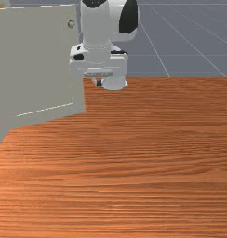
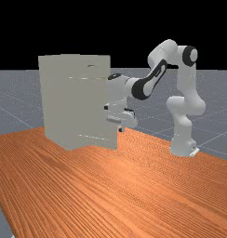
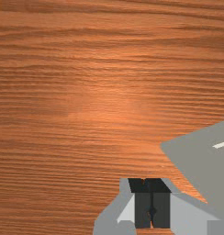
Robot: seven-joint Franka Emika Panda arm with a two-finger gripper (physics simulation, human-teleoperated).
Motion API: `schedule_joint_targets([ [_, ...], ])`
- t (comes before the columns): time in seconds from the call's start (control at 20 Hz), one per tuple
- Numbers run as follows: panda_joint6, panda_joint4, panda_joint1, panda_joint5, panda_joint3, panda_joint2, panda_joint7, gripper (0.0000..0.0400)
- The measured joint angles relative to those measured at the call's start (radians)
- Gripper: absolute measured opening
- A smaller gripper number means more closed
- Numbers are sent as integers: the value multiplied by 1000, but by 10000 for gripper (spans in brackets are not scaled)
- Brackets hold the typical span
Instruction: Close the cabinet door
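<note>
The flat, grey-beige rectangular cabinet door (image 1: 38, 65) stands open at the front view's left, slanting from its near end toward its far, free edge. A small round grey metallic-looking knob (image 1: 71, 24) sits high beside that edge, and a thin pale line (image 1: 44, 109) runs low across the panel. In the far view, the tall, boxy grey-beige cabinet (image 2: 55, 102) stands left of the white and grey jointed robot arm (image 2: 186, 81), on the orange-brown wooden table (image 2: 110, 195), with the door reaching out toward the arm.

The white two-finger gripper with black fingers (image 1: 98, 83) hangs pointing down above the table, just beside the door's free edge. Its jaws are pressed together, with only a fine seam and nothing pinched between them. Whether the hand touches the door, I cannot tell.
</note>
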Motion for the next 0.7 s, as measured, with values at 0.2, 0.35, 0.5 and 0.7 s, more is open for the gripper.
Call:
schedule_joint_targets([
  [0.2,-20,-50,11,11,3,-68,52,1],
  [0.35,-3,-261,14,11,1,-257,52,0],
  [0.5,10,-332,8,15,-23,-328,47,0],
  [0.7,11,-310,62,23,-58,-312,-29,0],
])
